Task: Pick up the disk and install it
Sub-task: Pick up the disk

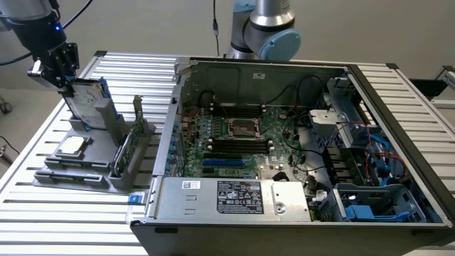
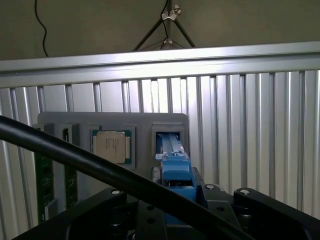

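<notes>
At rack (image 1: 71, 177), disk (image 1: 87, 102) upright within gripper (image 1: 67, 87), jaws opening.

In the exterior view's upper left my gripper (image 1: 67, 88) meets the top of the disk (image 1: 91, 106), upright in the holder (image 1: 64, 178), left of the computer case (image 1: 270, 80).

Claw (image 1: 66, 85): black metal, matt.
Disk (image 1: 87, 101), in the claw: silver-grey metal body with a dull sheen; white paper-like label.
Carrier frame (image 2: 176, 172), between the claw's fingers: blue plastic, smooth, slightly glossy.
Holder (image 1: 78, 173), below the claw: grey plastic, matt.
Chip (image 1: 73, 145), in the holder: silver metal lid, satin finish.
Circuit card (image 1: 130, 144): green board, semi-gloss.
Desk (image 1: 42, 224): ribbed bare aluminium, satin sheen.
Power supply (image 1: 235, 200), well apart from the claw: bare sheet metal, dull, with black and white printed labels.
Cable (image 2: 75, 155), across the claw: black sheath, smooth, faint gloss.
Joint cap (image 1: 281, 44): pale blue plastic, smooth.
</notes>
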You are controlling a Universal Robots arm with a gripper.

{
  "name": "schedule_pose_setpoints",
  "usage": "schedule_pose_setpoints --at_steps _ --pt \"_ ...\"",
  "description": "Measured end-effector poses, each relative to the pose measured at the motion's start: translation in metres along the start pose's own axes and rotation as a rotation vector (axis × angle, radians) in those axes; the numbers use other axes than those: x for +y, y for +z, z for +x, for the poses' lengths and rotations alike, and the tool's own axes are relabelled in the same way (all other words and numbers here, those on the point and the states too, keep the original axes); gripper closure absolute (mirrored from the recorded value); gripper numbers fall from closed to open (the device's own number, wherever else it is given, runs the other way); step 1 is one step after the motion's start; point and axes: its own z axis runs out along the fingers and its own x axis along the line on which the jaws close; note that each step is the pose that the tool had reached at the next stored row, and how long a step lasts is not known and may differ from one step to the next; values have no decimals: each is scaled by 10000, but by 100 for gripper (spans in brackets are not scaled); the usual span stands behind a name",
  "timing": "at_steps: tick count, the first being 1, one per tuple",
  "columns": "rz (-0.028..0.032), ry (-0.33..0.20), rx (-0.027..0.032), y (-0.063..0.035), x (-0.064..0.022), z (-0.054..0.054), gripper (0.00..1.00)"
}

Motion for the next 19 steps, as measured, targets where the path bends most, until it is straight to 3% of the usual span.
schedule_pose_setpoints --at_steps 13,19 --pt "1 0 0 -7 0 0 67" --pt "0 0 0 -106 1 2 67"
